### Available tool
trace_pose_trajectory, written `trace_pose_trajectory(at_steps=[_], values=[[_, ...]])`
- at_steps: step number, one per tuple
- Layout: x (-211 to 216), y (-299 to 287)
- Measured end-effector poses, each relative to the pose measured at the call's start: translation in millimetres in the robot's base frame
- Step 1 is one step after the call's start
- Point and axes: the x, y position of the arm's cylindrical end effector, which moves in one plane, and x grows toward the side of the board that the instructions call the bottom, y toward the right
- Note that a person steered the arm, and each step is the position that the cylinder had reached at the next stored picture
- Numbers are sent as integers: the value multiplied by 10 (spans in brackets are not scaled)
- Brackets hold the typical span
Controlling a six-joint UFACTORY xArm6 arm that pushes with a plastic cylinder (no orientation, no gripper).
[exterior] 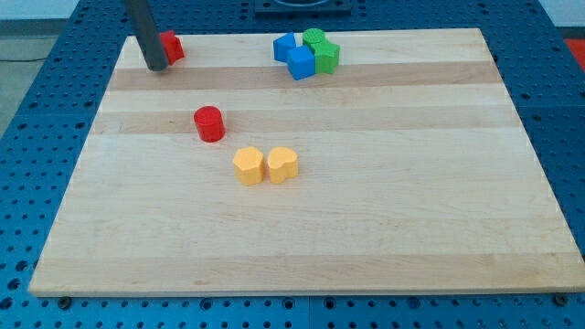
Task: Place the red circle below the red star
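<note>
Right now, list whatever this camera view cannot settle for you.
1. Red star: my rod covers its left part, so its shape cannot be confirmed; whether my tip touches it is unclear.
2. Green blocks: pressed together behind the blue blocks, so their shapes are hard to read.
3. Rod's upper end: cut off by the view's top edge.
The red circle and both yellow blocks show fully.

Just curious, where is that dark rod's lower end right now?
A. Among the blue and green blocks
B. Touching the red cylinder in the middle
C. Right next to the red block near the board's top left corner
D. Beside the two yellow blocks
C: my tip sits at the view's top left, right against the left side of the red star, well apart from the red circle.
</note>
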Motion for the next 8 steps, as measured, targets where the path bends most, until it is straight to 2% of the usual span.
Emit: trace_pose_trajectory(at_steps=[2, 3, 4, 8], values=[[730, 1557], [1272, 1558], [1471, 1242], [862, 187]])
